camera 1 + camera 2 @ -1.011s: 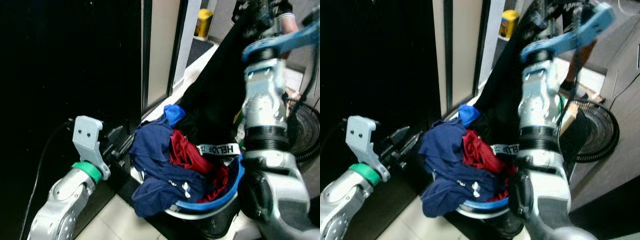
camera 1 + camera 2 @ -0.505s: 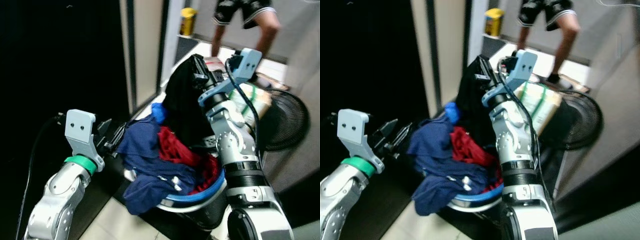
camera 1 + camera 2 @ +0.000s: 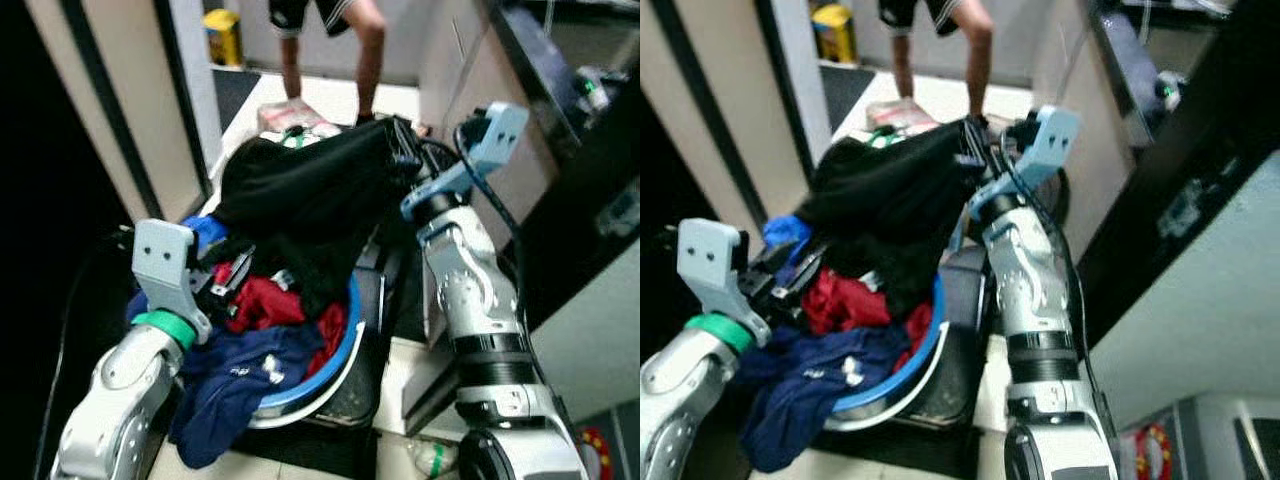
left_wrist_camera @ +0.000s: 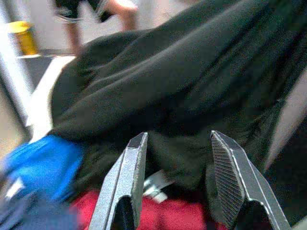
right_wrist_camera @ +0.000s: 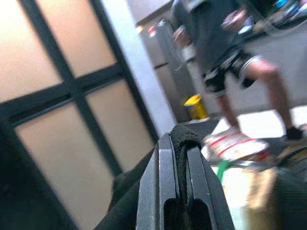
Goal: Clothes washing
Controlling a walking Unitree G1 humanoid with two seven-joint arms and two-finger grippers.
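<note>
The right gripper (image 5: 178,143) was up high, and its two black fingers (image 5: 163,191) were pressed together on a fold of the black garment (image 3: 300,195). The cloth looked soft and thick, and it hung from the fingers down onto the pile in the laundry basket (image 3: 335,355). The basket was round, with a blue rim over a white edge. It sat low, between the two silver arms.

The left gripper (image 4: 177,182) was held just in front of the black garment. Its fingers (image 4: 230,177) were spread wide apart with nothing between them. Their inner sides were rough, with tiny bumps.

Under those fingers lay a red cloth (image 3: 265,300), crumpled up. Beside it was a bright blue cloth (image 4: 41,160). A navy garment (image 3: 235,385) hung over the near side of the basket, with small white marks on it that were too blurry to read.

Past the right fingers stood a person (image 5: 225,52) in dark shorts, on a pale floor (image 3: 330,100). Near the person's feet was a flat pack with red and green print (image 5: 235,146); its words could not be read. A yellow container (image 5: 197,105) stood farther back, by a tan wall with dark frames (image 5: 62,96).
</note>
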